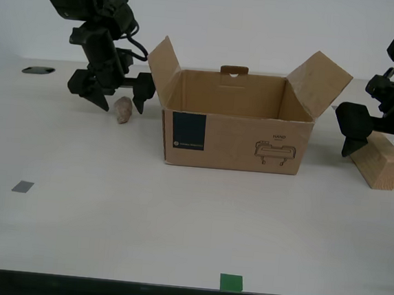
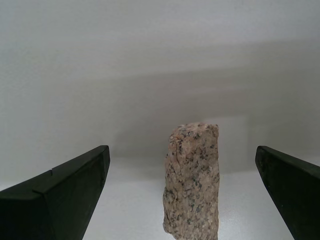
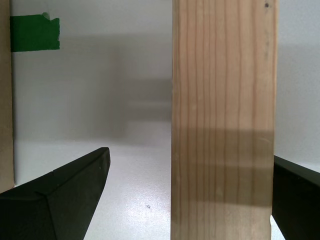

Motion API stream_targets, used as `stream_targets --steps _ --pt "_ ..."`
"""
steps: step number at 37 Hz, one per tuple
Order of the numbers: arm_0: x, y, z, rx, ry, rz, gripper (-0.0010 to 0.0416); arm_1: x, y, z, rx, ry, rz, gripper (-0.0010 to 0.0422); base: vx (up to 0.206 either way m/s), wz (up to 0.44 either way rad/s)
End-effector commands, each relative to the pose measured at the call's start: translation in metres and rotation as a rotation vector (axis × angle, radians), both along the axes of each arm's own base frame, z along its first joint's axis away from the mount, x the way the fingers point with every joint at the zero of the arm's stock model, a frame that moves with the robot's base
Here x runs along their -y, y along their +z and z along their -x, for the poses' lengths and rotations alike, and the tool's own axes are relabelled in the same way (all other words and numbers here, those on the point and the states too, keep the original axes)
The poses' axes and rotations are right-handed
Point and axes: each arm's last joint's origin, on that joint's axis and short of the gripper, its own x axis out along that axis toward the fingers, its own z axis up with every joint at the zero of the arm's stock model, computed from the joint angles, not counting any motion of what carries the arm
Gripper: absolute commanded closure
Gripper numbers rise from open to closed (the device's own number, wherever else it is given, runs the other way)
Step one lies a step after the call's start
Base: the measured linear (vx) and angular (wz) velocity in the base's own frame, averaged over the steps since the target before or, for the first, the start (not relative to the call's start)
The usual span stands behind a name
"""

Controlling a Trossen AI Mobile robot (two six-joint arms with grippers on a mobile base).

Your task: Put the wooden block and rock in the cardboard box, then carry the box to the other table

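The cardboard box stands open on the table, flaps spread, with its teal label facing the camera. A pinkish rock lies on the table just beside the box, toward the exterior view's left. My second gripper hangs over it, open, one finger on each side of the rock without touching it. The wooden block lies toward the exterior view's right of the box. My first gripper is open around the wooden block, with clear gaps at both fingers. The other table is out of view.
A green tape mark sits near the table's front edge. A grey square lies at the exterior view's left, and a dark oval lies at the back. Another green tape piece shows beyond the block.
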Motion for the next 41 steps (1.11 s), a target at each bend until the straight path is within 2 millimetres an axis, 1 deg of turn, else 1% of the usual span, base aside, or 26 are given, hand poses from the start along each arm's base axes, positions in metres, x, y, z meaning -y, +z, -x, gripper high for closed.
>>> stream_targets --steps 1,22,41 --pt "0.0001 0.0004 -0.0008 0.004 -0.003 0.007 0.0017 0.0002 -0.0002 0.0002 -0.001 0.0 -0.002 0.0012 0.0 0.0" --pt "-0.0001 0.0 -0.0001 0.003 0.02 0.015 0.0021 -0.0005 -0.0014 0.0027 -0.029 0.003 -0.008 0.0012 0.0 0.0" --pt "-0.0002 0.0 -0.0001 0.003 0.021 0.015 0.0093 -0.0008 -0.0019 0.0041 -0.046 0.017 -0.007 0.0012 0.0 0.0"
